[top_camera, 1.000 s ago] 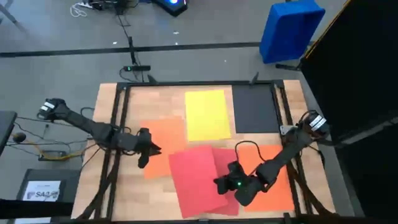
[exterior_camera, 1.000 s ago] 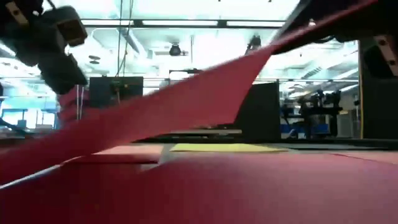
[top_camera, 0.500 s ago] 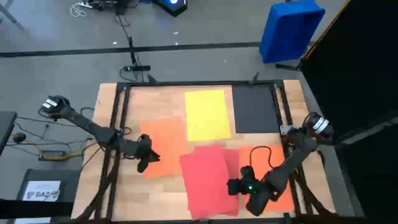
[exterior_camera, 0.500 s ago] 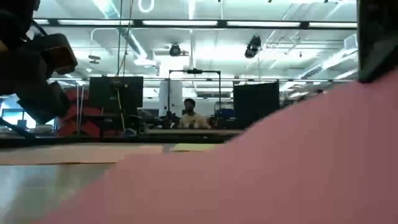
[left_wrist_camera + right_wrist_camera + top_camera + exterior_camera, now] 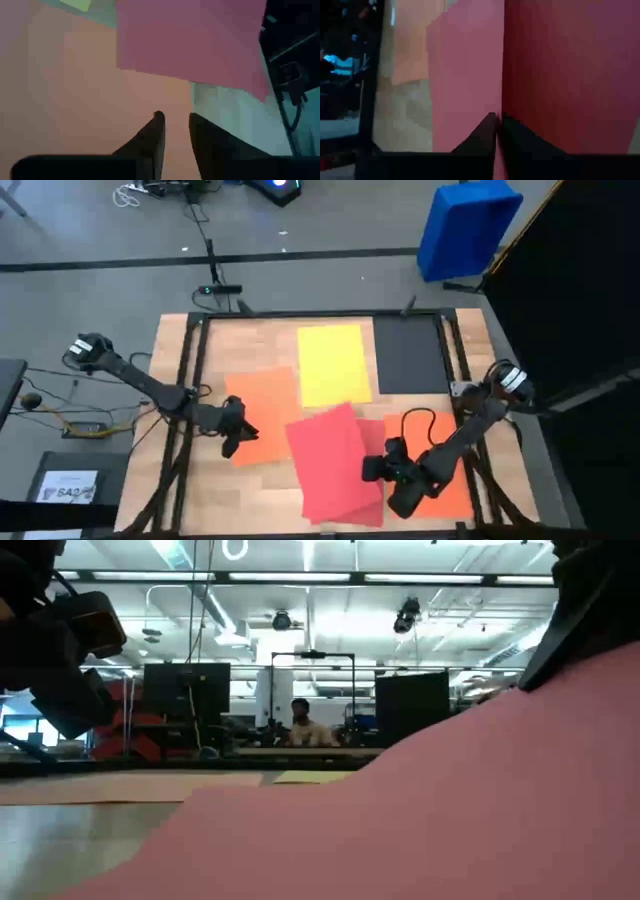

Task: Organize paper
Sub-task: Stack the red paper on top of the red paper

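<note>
- The upper red sheet (image 5: 328,460) fills the lower right of the low view, hiding part of the table.
- The right gripper (image 5: 372,469) pinches that sheet's edge, fingers closed.
- The left gripper (image 5: 236,438), over an orange sheet (image 5: 262,412), stands narrowly parted and holds nothing.

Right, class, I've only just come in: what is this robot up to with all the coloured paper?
It is sorting sheets on a table. The right gripper, shut on the edge of a red sheet, holds it lifted and tilted over a second red sheet. The left gripper hovers over an orange sheet, holding nothing. A yellow sheet and a black sheet lie flat side by side at the far edge, and another orange sheet lies under the right arm.
</note>
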